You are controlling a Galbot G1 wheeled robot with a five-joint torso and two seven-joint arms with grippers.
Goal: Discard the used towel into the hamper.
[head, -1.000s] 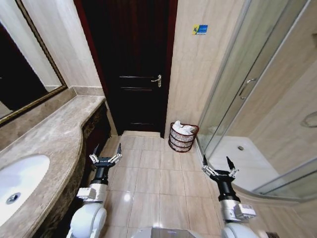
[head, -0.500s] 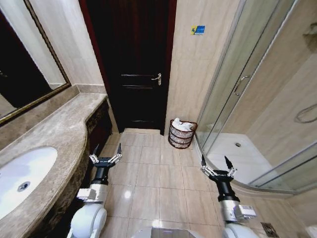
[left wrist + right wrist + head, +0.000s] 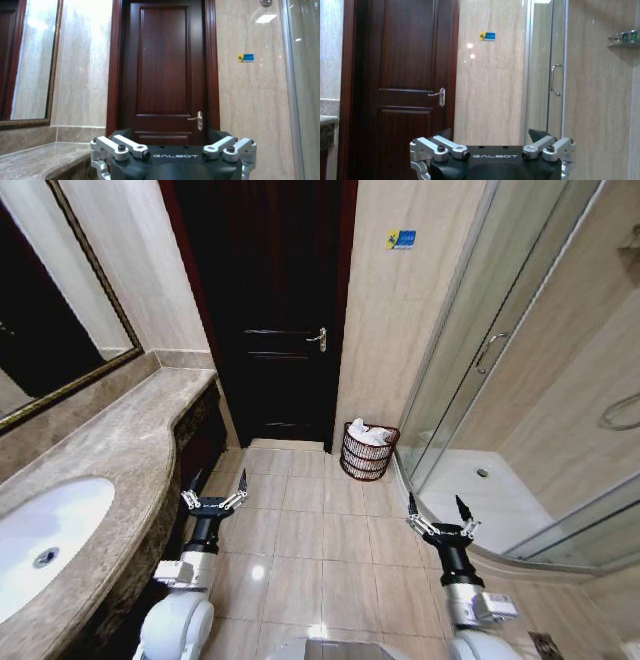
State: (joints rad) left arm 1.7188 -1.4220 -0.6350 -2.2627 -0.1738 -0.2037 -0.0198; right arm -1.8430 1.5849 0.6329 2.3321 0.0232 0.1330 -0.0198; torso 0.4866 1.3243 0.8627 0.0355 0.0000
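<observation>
White towel (image 3: 370, 435) already heaped in hamper (image 3: 368, 452), centre frame, by dark door (image 3: 270, 310) and shower glass (image 3: 480, 350). Left gripper (image 3: 213, 498) lower left, fingers spread, empty. Right gripper (image 3: 438, 520) lower right, fingers spread, empty. Risk: driving closer, right arm clips glass, left arm scrapes counter (image 3: 110, 450) edge. Floor between bare.

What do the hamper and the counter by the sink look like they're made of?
The hamper looks like thin reddish-brown wire or rattan: open bars, white cloth inside. The counter looks like polished brown-grey marble or stone: veined and glossy.
</observation>
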